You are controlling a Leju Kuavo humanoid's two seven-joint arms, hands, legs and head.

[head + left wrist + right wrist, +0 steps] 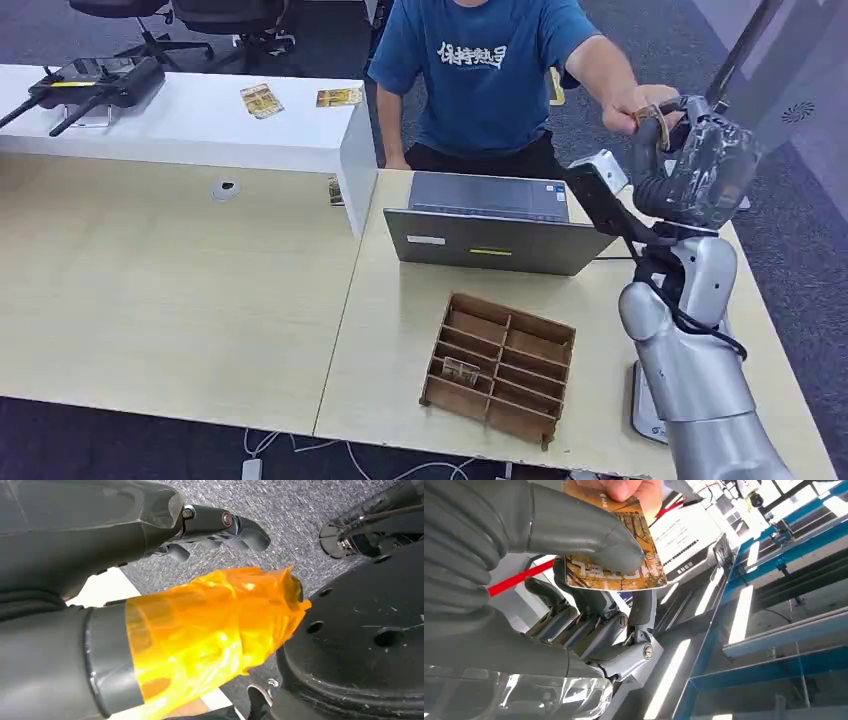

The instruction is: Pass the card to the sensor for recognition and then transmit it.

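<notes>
1. The card (616, 555) is held aloft past the far right corner of the desk (180, 290), pinched between the thick grey thumb and the darker fingers of the right hand (690, 160).
2. The card is seen as golden brown, with a worn, cracked-looking pattern, pale raised characters along one long edge and rounded corners.
3. The other end of the card is gripped by the person's hand (640, 105), reached over from behind the laptop (490, 225); in the right wrist view the person's fingertips (624, 489) are pressed on the card's face.
4. The left hand (220, 527) is held over grey carpet, its dark fingers open and nothing seen in them; its thumb is wrapped in orange film.
5. A wooden divided tray (500, 365) is set on the desk in front of the laptop, with a small item lying in one near-left compartment.
</notes>
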